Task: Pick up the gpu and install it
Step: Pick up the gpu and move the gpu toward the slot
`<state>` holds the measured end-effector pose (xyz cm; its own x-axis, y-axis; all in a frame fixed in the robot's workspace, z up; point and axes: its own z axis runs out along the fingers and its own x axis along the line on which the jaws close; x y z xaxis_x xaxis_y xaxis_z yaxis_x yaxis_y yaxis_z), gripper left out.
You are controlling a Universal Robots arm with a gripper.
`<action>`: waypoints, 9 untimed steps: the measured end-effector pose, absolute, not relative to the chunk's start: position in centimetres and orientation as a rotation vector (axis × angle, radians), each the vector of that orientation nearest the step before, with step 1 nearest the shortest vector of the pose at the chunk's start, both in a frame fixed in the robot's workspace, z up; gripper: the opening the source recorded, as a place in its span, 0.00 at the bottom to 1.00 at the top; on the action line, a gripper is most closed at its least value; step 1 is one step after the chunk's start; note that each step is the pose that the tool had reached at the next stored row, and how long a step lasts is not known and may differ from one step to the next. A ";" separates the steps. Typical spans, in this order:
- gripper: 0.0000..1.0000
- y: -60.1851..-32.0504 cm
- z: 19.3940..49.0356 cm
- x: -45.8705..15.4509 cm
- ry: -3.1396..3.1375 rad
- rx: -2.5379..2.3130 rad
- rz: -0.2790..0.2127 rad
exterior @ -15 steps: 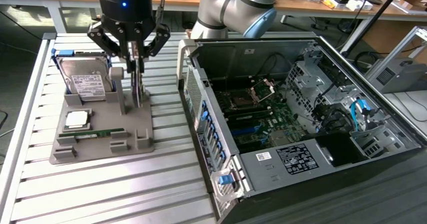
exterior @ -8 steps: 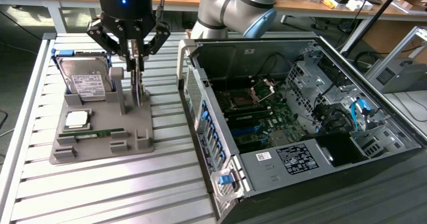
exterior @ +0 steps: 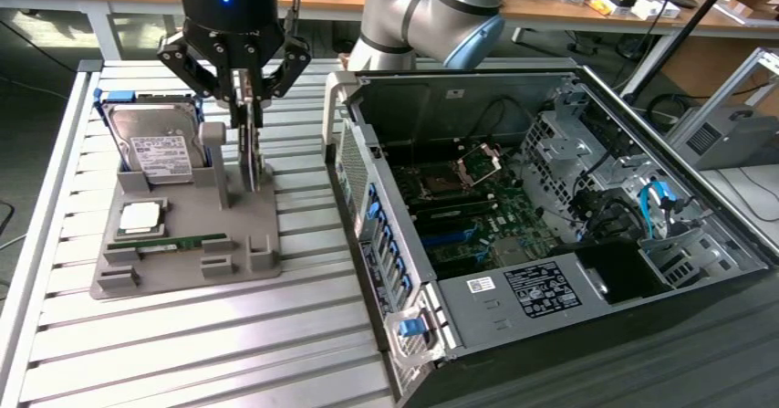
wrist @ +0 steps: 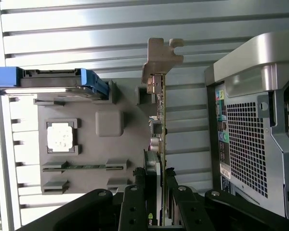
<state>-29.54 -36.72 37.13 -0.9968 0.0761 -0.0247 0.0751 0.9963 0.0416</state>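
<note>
Black gripper [exterior: 250, 107] vertical, pointing down, clamping upright gpu [wrist: 160, 115].

No text is legible; the drive [exterior: 162, 152] bears a white label, print too small; the case [exterior: 487, 324] carries a black label [exterior: 548, 289] and white sticker [exterior: 482, 284] at 6 o'clock, both unreadable.

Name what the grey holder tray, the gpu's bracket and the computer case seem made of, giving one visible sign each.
Holder tray: likely plastic, perhaps printed; uniform matte grey, moulded slots.
Bracket of the gpu: seemingly sheet metal; thin, bent, dull silvery.
Computer case: probably sheet metal; silvery sheen, punched vent grid.
</note>
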 end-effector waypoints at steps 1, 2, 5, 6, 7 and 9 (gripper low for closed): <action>0.27 -36.7 37.2 -29.5 3.113 0.118 0.063; 0.27 -36.7 37.2 -29.5 3.113 0.118 0.063; 0.27 -36.7 37.4 -29.5 3.112 0.118 0.063; 0.27 -36.7 37.4 -29.5 3.112 0.118 0.063; 0.27 -36.7 37.5 -29.5 3.113 0.118 0.063; 0.27 -36.7 37.6 -29.5 3.112 0.118 0.063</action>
